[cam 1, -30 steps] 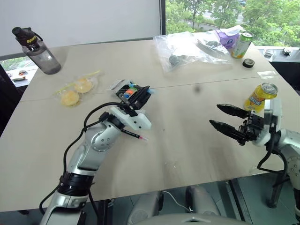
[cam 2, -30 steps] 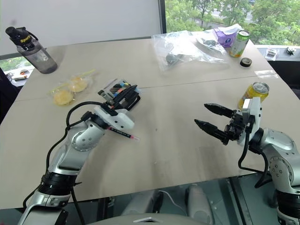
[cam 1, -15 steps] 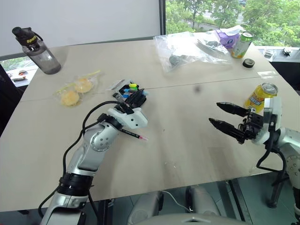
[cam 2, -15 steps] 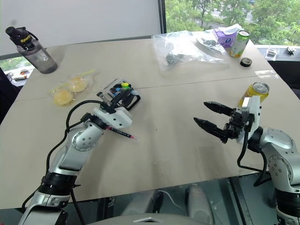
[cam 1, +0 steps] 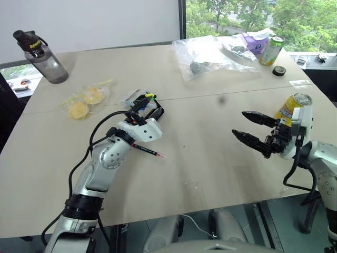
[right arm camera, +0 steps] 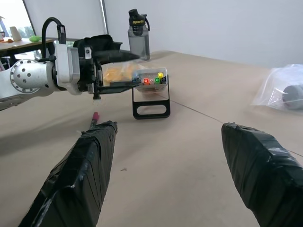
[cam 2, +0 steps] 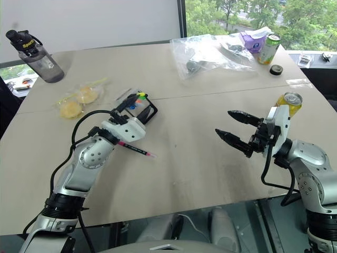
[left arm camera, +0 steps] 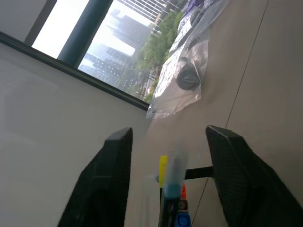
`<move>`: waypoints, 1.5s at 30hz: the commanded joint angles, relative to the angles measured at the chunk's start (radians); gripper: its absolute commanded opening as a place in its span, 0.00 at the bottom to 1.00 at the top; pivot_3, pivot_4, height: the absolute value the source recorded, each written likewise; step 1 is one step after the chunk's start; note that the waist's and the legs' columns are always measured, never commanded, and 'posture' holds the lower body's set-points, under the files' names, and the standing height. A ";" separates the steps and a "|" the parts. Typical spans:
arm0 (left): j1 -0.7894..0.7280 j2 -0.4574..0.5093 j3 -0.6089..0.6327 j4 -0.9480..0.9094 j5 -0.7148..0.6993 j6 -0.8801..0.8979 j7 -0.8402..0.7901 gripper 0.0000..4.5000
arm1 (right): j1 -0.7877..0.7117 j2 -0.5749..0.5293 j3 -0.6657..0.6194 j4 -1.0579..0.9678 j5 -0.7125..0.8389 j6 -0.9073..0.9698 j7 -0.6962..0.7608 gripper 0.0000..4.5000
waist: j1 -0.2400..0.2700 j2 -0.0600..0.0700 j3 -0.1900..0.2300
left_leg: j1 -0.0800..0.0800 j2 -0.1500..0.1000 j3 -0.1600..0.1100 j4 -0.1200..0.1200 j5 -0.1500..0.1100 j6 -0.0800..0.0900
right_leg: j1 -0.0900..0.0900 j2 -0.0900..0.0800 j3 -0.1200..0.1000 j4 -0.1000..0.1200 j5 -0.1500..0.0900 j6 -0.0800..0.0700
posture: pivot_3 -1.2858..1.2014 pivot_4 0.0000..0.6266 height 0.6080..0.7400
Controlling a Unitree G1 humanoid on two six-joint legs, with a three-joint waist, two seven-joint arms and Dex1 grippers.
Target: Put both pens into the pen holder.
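The pen holder (cam 1: 157, 109), a small black frame with yellow, orange and blue bits, stands left of the table's middle. My left gripper (cam 1: 148, 106) is open, one finger on each side of it. In the left wrist view a blue pen cap (left arm camera: 182, 220) shows between the fingers (left arm camera: 113, 179), low among the coloured bits; I cannot tell whether it rests inside. The pink-ended pen (cam 1: 148, 151) lies flat on the table under my left hand. My right gripper (cam 1: 240, 123) hovers open and empty at the right, well away from both.
A water bottle (cam 1: 42, 50) stands at the far left and a bag of yellow food (cam 1: 84, 100) lies left of the holder. Clear plastic bags (cam 1: 210, 55), a green can (cam 1: 271, 50) and a tape roll (cam 1: 279, 71) are far right. A yellow can (cam 1: 293, 108) stands behind my right gripper.
My left gripper was shut just above the holder; it has opened and shifted a little left, its fingers now straddling the holder. The right arm has moved slightly.
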 commanded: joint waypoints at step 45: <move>0.726 0.381 0.703 -0.232 -1.004 0.559 -0.922 0.99 | -0.488 0.543 0.695 0.478 -0.564 -0.188 -0.157 0.84 | -0.056 0.004 0.003 | -0.001 0.007 0.005 -0.003 -0.001 -0.002 | -0.007 0.007 0.003 -0.001 0.002 -0.004 | 0.52 0.24 1.00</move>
